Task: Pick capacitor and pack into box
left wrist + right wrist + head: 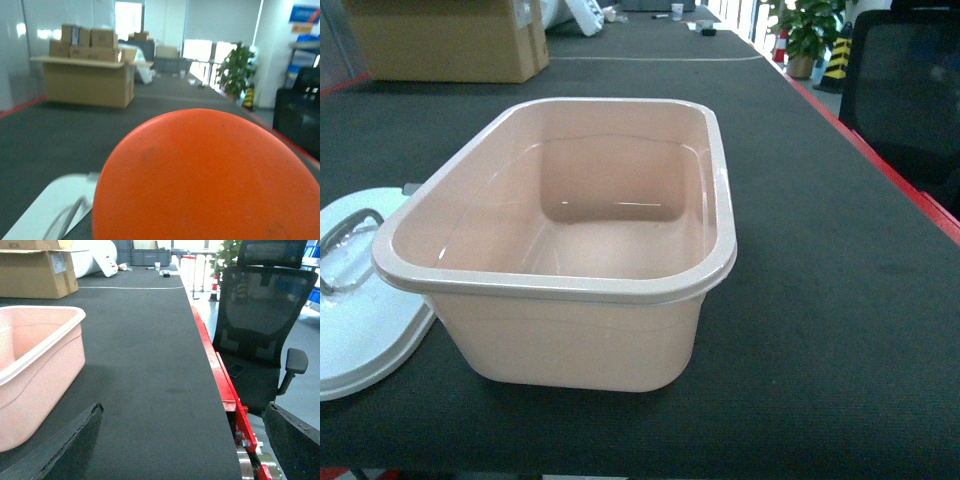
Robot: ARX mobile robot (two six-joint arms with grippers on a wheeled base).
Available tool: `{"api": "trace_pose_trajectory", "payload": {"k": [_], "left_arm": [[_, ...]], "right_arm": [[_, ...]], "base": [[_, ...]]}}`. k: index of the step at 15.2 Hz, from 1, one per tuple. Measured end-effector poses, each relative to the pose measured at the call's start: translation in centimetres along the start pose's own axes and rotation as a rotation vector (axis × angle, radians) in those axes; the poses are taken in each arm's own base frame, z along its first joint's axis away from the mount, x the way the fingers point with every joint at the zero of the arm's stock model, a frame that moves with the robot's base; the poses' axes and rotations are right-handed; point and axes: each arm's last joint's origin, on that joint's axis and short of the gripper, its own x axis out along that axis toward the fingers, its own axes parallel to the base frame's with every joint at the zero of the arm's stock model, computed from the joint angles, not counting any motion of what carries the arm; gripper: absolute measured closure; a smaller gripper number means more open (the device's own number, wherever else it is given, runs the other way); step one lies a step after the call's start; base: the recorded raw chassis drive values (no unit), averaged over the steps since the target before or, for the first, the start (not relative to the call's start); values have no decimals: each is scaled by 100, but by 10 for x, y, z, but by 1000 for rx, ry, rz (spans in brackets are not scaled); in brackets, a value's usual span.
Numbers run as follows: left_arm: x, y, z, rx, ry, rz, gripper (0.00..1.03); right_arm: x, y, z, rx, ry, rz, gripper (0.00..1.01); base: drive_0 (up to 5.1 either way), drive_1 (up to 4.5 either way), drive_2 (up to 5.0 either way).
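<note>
One box (570,330) on dark surface (820,300), nothing inside | white lid (365,330) touching its left | right tool (182,440) spread wide | left tool holding an orange object

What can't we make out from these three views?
- Left wrist view: a blurred orange rounded object fills the foreground; identity unclear.
- Head view: white lid cut off by left edge.
- Pale peach-pink rectangular plastic tub: empty; no capacitor visible anywhere.
- Right wrist view: right gripper's fingers cropped at the frame's bottom.

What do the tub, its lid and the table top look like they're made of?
Tub: likely glossy moulded plastic, judging by its highlights and rounded corners. Lid: smooth white plastic, apparently, with a grey handle. Table top: dark matte ribbed matting, possibly rubber or fabric.
</note>
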Motion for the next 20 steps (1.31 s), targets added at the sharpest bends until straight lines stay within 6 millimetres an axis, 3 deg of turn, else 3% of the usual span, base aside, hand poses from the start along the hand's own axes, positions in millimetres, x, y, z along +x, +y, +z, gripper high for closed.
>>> {"api": "trace_pose_trajectory", "payload": {"k": [1,2,3,4,5,7,8,13,15,16,17,18,19,20], "left_arm": [[30,-17,11,-13,-55,-9,59],[95,-57,-13,39,35,-43,59],[129,-83,-63,98,207,-91,58],[133,-88,-78,110,241,-99,45],[132,-90,-81,113,249,-105,35],[134,-90,-74,101,219,-99,10],[134,-89,-74,100,216,-95,4],[132,-78,-66,62,151,-122,5],[124,-55,-50,50,123,-89,5],[124,9,-23,59,66,56,5],[115,79,-38,100,119,181,5],[114,128,-86,117,262,245,5],[135,145,-129,136,366,206,5],[142,150,-141,128,399,191,5]], "right_arm": [[0,0,0,0,0,0,3],[0,0,0,0,0,0,3],[0,0,0,0,0,0,3],[0,0,0,0,0,0,3],[0,0,0,0,0,0,3],[0,0,0,0,0,0,3],[0,0,0,0,0,0,3],[0,0,0,0,0,0,3],[0,0,0,0,0,0,3],[0,0,0,0,0,0,3],[0,0,0,0,0,0,3],[0,0,0,0,0,0,3],[0,0,0,0,0,0,3],[0,0,0,0,0,0,3]], "base": [[0,0,0],[0,0,0],[0,0,0],[0,0,0],[0,0,0],[0,0,0],[0,0,0],[0,0,0],[0,0,0],[0,0,0],[0,0,0],[0,0,0],[0,0,0],[0,0,0]]}}
